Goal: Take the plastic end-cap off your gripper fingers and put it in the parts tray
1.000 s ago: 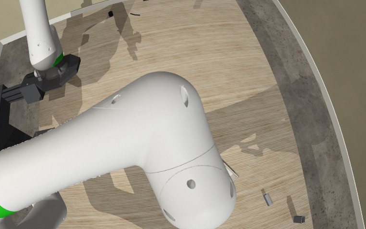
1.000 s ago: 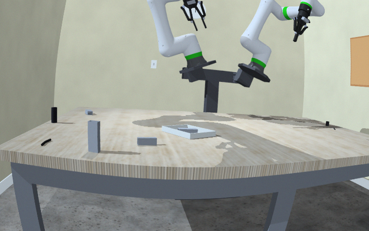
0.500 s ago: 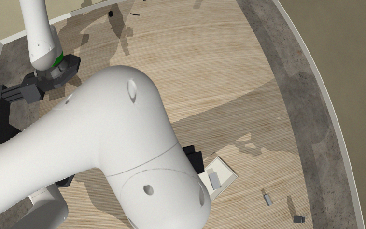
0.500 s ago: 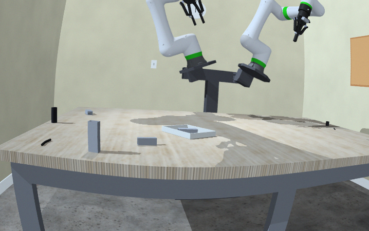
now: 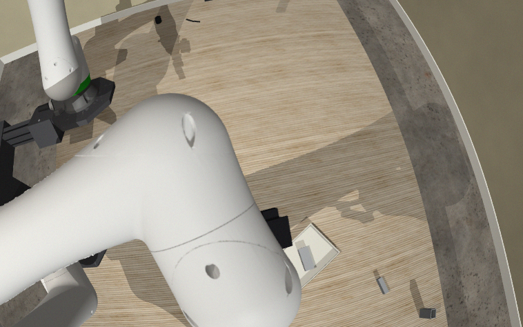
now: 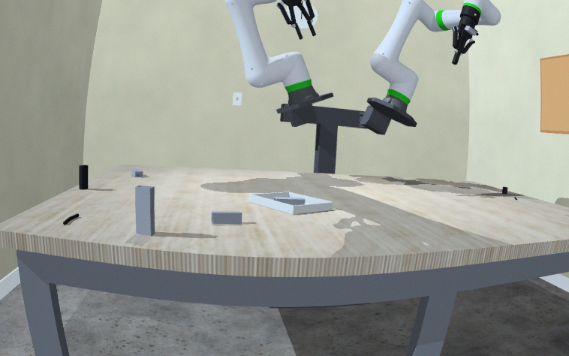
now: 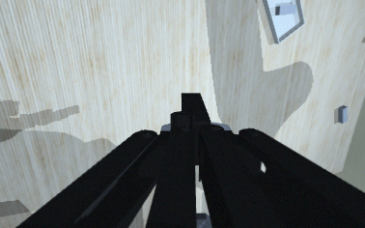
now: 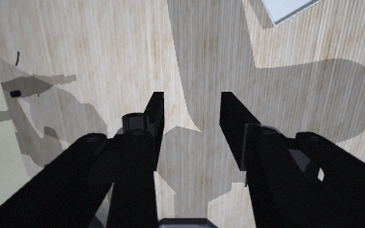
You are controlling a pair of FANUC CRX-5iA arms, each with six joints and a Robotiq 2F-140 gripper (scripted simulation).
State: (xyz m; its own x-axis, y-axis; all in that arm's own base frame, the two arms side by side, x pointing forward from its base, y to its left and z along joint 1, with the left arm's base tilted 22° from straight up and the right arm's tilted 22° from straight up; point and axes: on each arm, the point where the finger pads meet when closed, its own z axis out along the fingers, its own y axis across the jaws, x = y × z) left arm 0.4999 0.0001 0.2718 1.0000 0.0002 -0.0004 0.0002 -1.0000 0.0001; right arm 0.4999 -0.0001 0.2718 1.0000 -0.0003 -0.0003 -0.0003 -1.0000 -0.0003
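A grey piece (image 5: 306, 259) (image 6: 289, 200) (image 7: 288, 9) with a dark end, which looks like the end-cap, lies inside the white parts tray (image 5: 322, 248) (image 6: 313, 208) (image 7: 281, 30) (image 8: 290, 7). My left gripper (image 6: 455, 61) (image 7: 190, 108) is shut, high above the table and away from the tray; no cap shows on its fingertips. My right gripper (image 6: 307, 36) (image 8: 192, 108) is partly open with nothing between its fingers, high above the table. In the top view the right arm hides part of the tray and most of its gripper.
A tall grey block (image 6: 145, 209) and a low grey block (image 6: 226, 217) stand beside the tray. A small grey block (image 6: 136, 173) (image 7: 342, 114), a black block (image 6: 83, 176) and a curved black piece (image 6: 70, 218) lie farther off. A small black piece (image 5: 158, 19) (image 8: 15, 94) lies across the table.
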